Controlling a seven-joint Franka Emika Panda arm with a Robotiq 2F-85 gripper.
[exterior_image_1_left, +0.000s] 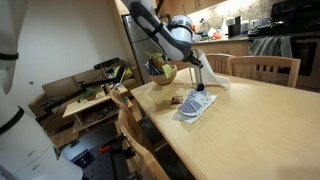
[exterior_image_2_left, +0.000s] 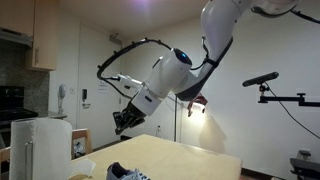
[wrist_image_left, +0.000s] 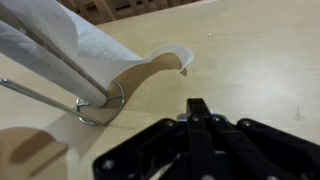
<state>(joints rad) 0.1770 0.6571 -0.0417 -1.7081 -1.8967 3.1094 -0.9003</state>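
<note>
Gripper (wrist_image_left: 197, 104): jaws together, empty, above the table (wrist_image_left: 262, 70), near the towel roll.
Towel roll (wrist_image_left: 60, 40): on a wire holder (wrist_image_left: 100, 110), loose sheet (wrist_image_left: 165, 56) curling towards the gripper.
Shoe (exterior_image_1_left: 195, 104): on the table, near the roll.
Bowl (exterior_image_1_left: 162, 72): at the table's edge.

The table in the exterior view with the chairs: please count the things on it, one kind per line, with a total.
Bowl: 1
Paper towel roll: 1
Shoe: 1
Small brown thing, too small to name: 1
Sheet under the shoe: 1
Total: 5
</note>
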